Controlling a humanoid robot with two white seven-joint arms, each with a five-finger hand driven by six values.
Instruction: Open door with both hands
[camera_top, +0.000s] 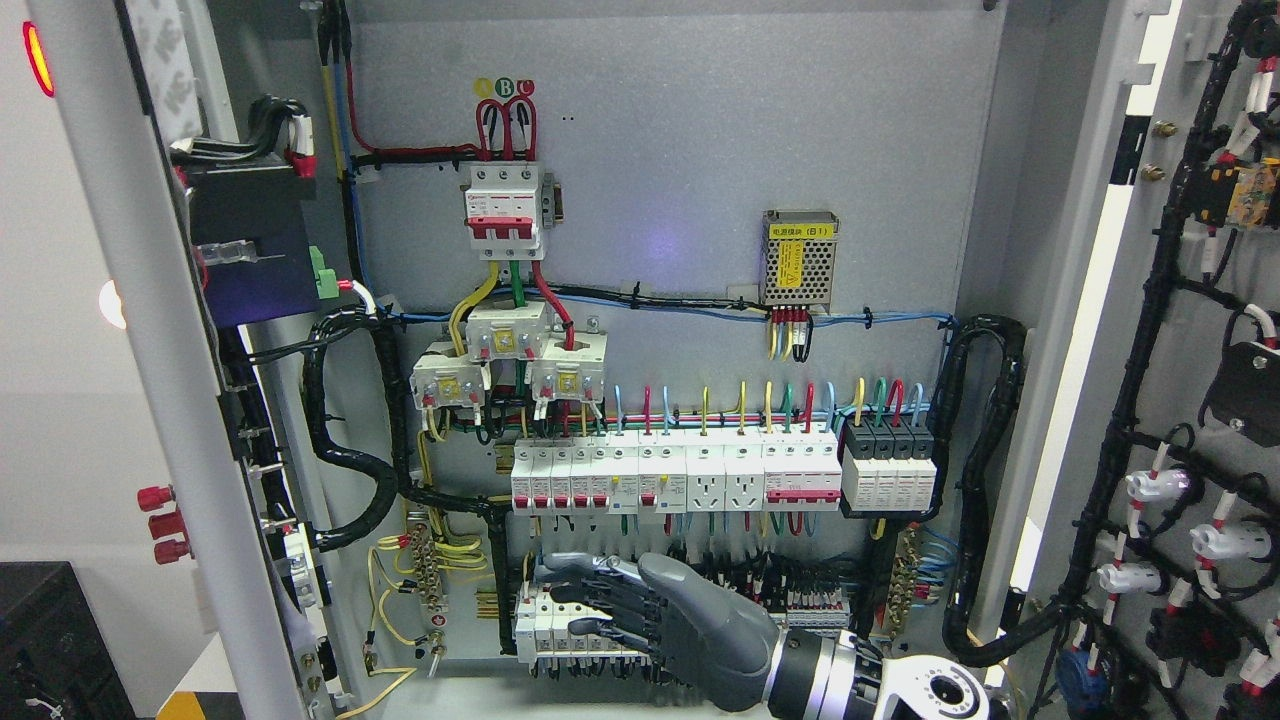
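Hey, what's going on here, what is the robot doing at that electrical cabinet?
Both cabinet doors already stand open, the left door and the right door swung outward, exposing the wiring and the breaker row. The robot's right hand reaches in low from the right, fingers loosely curled in front of the lower terminal blocks, not clearly gripping anything. The left hand is out of view.

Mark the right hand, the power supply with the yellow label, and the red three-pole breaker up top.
right hand (668, 622), head view, back of hand
power supply (800, 262), head view, mesh cover
red three-pole breaker (504, 210), head view, front face
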